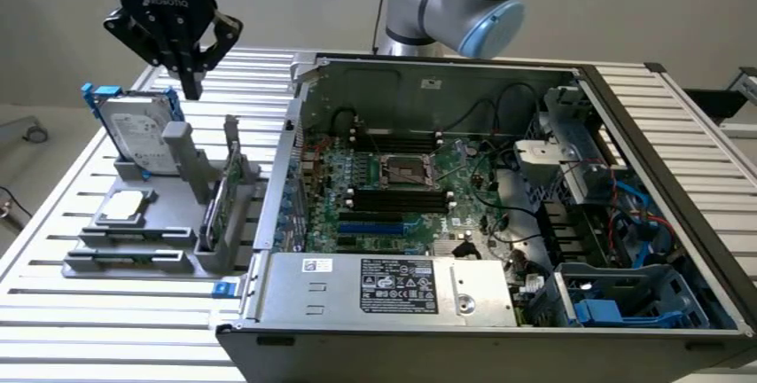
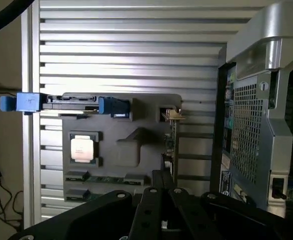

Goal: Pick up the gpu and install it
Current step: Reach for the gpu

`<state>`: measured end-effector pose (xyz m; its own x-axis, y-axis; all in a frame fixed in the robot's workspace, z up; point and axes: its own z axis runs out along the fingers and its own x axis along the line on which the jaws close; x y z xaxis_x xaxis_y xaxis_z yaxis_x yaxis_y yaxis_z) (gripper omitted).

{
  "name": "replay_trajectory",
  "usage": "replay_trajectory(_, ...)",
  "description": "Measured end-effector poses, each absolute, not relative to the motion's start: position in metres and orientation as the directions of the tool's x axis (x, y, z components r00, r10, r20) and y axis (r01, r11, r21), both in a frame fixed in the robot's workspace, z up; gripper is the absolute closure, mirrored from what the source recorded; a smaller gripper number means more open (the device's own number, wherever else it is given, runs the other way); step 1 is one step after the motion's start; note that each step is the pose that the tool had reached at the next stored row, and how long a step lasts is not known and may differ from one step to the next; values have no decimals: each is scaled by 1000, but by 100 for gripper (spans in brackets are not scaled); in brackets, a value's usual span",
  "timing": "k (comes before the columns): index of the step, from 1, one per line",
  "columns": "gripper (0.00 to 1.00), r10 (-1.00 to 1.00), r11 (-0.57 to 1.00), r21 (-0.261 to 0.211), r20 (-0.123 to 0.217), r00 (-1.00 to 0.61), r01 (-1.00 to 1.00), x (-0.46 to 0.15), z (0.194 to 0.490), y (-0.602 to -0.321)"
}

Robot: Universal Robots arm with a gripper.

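The gpu (image 1: pixel 225 192) stands on edge in a slot of the grey holder (image 1: pixel 177 170), on the table at the exterior view's left, beside the open computer case (image 1: pixel 473 188). Its green board and thin silver bracket show edge-on as the gpu (image 2: pixel 170 140) in the wrist view. My gripper (image 1: pixel 190 90) hangs high above the holder, on the card's side. Its fingers are shut with nothing between them. The wrist view has the gripper (image 2: pixel 161 176) close to the card's line.
A silver hard drive in a blue frame (image 1: pixel 136 135) stands upright in the holder. A square silver chip (image 1: pixel 124 207) and memory sticks (image 1: pixel 124 257) lie in front of it. The case's motherboard (image 1: pixel 402 179) is exposed, with cables and drive cages at the exterior view's right.
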<state>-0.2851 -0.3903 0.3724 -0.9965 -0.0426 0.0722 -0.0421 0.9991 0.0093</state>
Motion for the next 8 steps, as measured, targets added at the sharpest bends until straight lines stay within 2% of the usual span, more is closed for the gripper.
replay_trajectory(6,89,-123,992,1,21,-992,-123,-285,371,-390)
replay_trajectory(8,89,-124,992,-4,18,-992,-124,-286,371,-390)
